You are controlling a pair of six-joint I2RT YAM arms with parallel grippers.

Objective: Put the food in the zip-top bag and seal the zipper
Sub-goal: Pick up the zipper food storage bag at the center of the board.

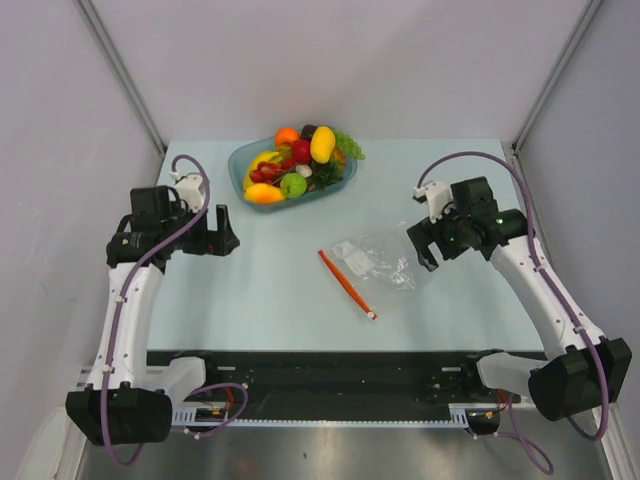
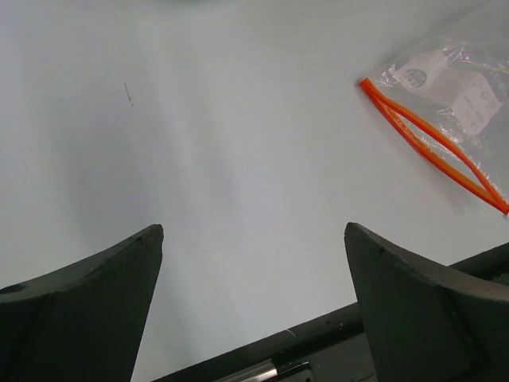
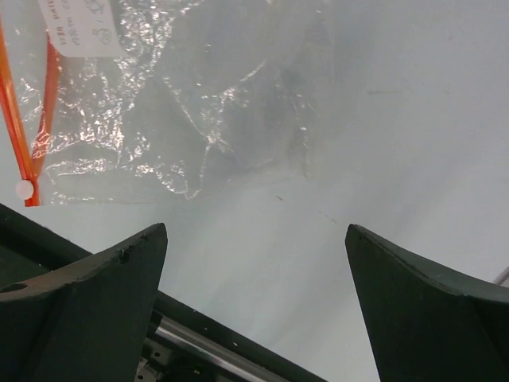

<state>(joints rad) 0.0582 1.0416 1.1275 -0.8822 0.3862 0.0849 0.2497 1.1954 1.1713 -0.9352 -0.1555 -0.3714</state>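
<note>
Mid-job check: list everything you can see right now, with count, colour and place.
table: one, pale blue, under everything.
tray: one, translucent teal, far centre of the table.
food: a heap too crowded to count, yellow, orange, red, green, all in the tray.
zip-top bag: one, clear and crinkled, flat on the table right of centre, no food inside.
zipper: one, red-orange strip along the bag's left edge, slightly parted.
left gripper: one, black, jaws open and holding nothing, over the table's left side.
right gripper: one, black, jaws open and holding nothing, at the bag's right end.
</note>
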